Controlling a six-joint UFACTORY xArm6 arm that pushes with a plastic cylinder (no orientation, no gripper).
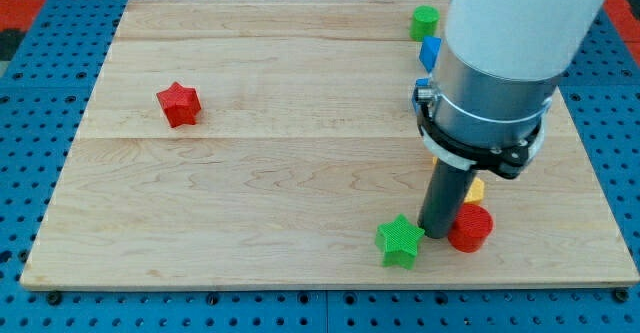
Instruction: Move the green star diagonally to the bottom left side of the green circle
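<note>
Green star sits near the board's bottom edge, my tip seemingly touching its right side, red cylinder just beyond. Green circle lies far up top. No pincer here, just a rod.

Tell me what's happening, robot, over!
My tip touching green star's right side, near board's bottom edge. Green circle far off at the top. Red cylinder right beside my tip; path up-left open.
</note>
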